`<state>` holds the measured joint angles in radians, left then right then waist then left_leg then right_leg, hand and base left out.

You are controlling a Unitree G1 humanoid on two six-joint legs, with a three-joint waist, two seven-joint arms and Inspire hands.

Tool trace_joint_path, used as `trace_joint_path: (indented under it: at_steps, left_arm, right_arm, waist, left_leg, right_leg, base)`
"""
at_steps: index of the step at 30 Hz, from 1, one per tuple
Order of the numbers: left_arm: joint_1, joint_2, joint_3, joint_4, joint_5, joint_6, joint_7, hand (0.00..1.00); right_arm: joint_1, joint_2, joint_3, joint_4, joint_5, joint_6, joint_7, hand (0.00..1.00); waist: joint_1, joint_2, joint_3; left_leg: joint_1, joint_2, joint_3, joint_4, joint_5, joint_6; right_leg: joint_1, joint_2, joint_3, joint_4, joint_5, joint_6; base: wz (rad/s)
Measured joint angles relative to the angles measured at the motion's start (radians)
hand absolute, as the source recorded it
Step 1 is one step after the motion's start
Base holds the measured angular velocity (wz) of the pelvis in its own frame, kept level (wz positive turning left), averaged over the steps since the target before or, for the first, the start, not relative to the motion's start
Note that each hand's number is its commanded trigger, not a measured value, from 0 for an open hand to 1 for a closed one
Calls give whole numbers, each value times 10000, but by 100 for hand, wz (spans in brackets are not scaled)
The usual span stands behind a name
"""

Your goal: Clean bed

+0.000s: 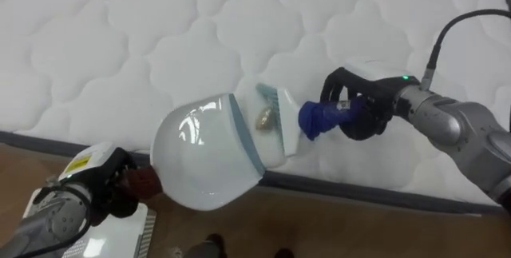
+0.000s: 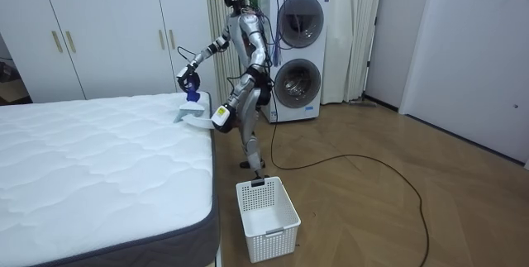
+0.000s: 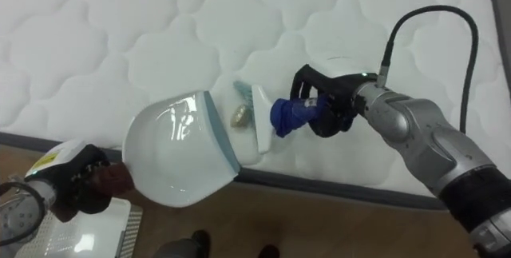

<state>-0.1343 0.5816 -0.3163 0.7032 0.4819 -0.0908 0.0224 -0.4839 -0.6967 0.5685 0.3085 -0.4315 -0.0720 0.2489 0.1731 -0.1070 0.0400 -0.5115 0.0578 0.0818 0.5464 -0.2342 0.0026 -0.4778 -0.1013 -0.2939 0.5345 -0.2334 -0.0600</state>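
A white dustpan (image 1: 204,158) with a grey-blue rim rests tilted at the edge of the white quilted mattress (image 1: 160,42), its mouth facing the bed. My left hand (image 1: 108,186) is shut on its dark red handle (image 1: 142,180) below the bed edge. A small brownish scrap (image 1: 262,118) lies just in front of the pan's mouth. My right hand (image 1: 359,108) is shut on the blue handle of a small white brush (image 1: 289,122), whose head sits right beside the scrap. In the room view I stand at the bed's corner, leaning over it, with the dustpan (image 2: 194,116) on the mattress.
The mattress has a dark border (image 1: 359,190) along its near edge, with wooden floor below. A white slatted basket (image 2: 267,216) stands on the floor near my feet. Stacked washing machines (image 2: 297,48) and wardrobes (image 2: 99,27) line the wall behind.
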Motion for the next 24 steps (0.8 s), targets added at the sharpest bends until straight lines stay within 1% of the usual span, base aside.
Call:
trace_joint_path:
  at_steps: [3,9,12,14,15,20,24]
  left_arm:
    - [1,-59,1,20,13,0,-61,100]
    - [22,-70,1,22,9,2,-61,100]
    - [14,-70,0,34,13,2,-73,100]
    - [1,-70,-3,118,11,1,-97,100]
    - [1,-70,-2,155,11,1,-98,100]
    - [-249,-70,-14,893,-28,-48,-160,100]
    - [-602,-67,-16,1647,-279,-98,-357,100]
  right_arm:
    - [92,7,-1,-251,38,-7,246,100]
    - [152,5,-5,-393,44,-2,388,100]
    - [159,5,-3,-420,45,-1,433,100]
    - [169,6,7,-420,46,-1,491,100]
    - [169,7,12,-420,46,-1,501,100]
    - [190,9,23,-462,36,28,527,100]
    - [199,9,57,-531,555,41,603,100]
  waist:
    - [4,4,-2]
    - [15,8,-6]
    - [14,64,-38]
    - [15,133,-74]
    - [19,144,-74]
    - [-2,267,-55]
    - [-4,354,-57]
  left_leg:
    - [0,2,-9,13,0,0]
    - [1,-1,-20,19,0,0]
    - [4,0,-20,36,0,-1]
    - [53,-10,-7,30,0,0]
    - [75,-11,0,24,0,0]
    - [129,-12,19,12,-3,-6]
    - [131,-8,73,52,-7,-23]
  right_leg:
    - [27,-2,-30,33,0,0]
    - [28,-7,-72,45,1,1]
    - [37,5,-69,50,2,2]
    - [55,4,-54,89,3,2]
    - [60,3,-43,104,3,2]
    - [55,21,-31,165,-15,-25]
    - [2,-13,93,211,-111,-25]
  base:
    - [0]
    - [0]
    - [0]
    - [0]
    - [-3]
    - [-1]
    - [-3]
